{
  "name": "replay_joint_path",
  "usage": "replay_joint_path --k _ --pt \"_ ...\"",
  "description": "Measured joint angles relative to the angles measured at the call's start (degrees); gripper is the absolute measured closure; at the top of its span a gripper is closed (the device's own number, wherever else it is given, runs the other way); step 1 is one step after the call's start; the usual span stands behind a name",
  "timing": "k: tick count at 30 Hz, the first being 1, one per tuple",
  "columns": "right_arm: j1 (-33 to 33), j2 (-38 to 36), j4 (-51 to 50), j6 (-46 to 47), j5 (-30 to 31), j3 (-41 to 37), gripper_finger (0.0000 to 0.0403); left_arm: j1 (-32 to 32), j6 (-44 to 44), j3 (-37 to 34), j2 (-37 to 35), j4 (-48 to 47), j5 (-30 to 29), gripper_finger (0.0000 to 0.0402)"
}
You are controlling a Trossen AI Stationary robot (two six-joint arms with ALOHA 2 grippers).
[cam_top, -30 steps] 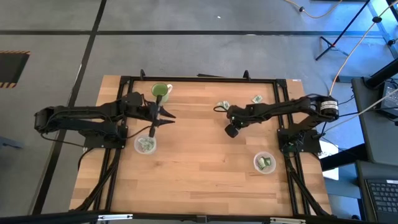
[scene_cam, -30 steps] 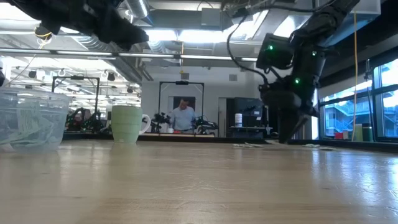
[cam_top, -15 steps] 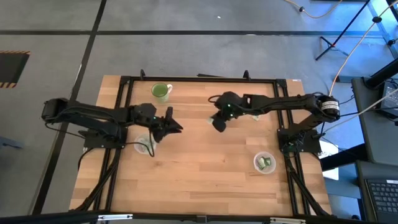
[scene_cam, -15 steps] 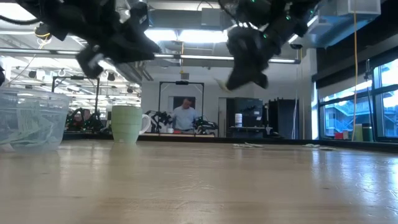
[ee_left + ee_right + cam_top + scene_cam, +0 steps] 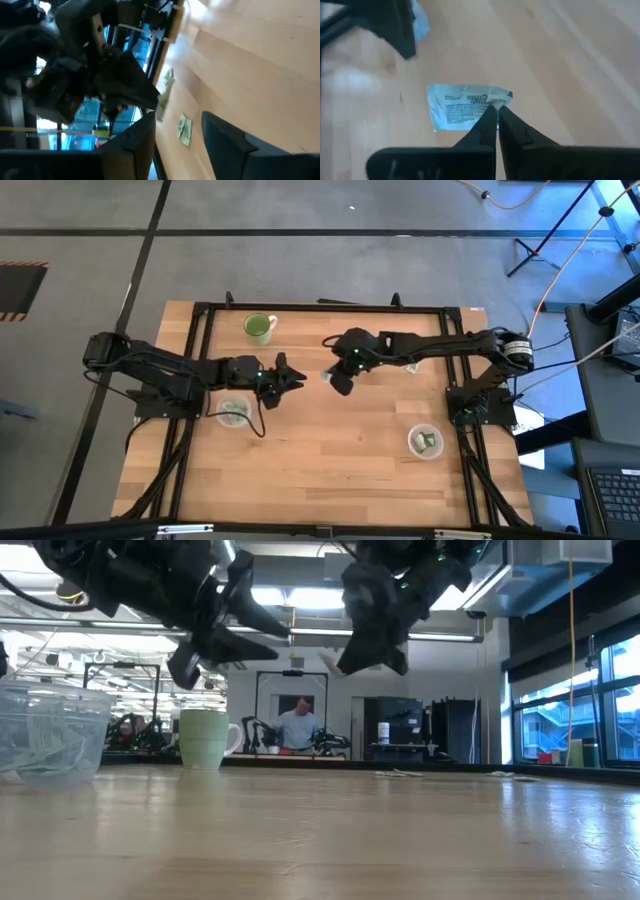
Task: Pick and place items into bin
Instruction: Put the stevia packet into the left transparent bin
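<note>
Your right gripper (image 5: 496, 116) is pinched shut on one corner of a small flat shiny green-and-white packet (image 5: 465, 106), aloft mid-table. Light, limp, slippery: grip further in. Left gripper (image 5: 288, 377) spread, empty.

Both arms are built of dark, nearly black links with rounded joint housings, and black cables loop loosely beside the left arm near the tabletop's left edge. Small green lights glow on the wrist of the left tool (image 5: 292, 378) and on that of the right tool (image 5: 334, 379); a ring with light markings circles the right arm's joint by the right edge. Each tool ends in two slim, matte black fingers (image 5: 487, 131) tapering to narrow points.
</note>
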Motion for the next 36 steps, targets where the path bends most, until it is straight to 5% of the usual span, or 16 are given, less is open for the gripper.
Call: replay_joint_path --k 23,36 --pt "1.7 11.6 0.0 -3.8 -7.2 12.0 0.0396 -0.3 4.9 0.0 2.6 0.7 0.4 0.0257" --pt "1.7 11.6 -0.1 -4.9 -7.3 12.0 0.0396 -0.4 4.9 0.0 2.6 0.4 2.7 0.0363"
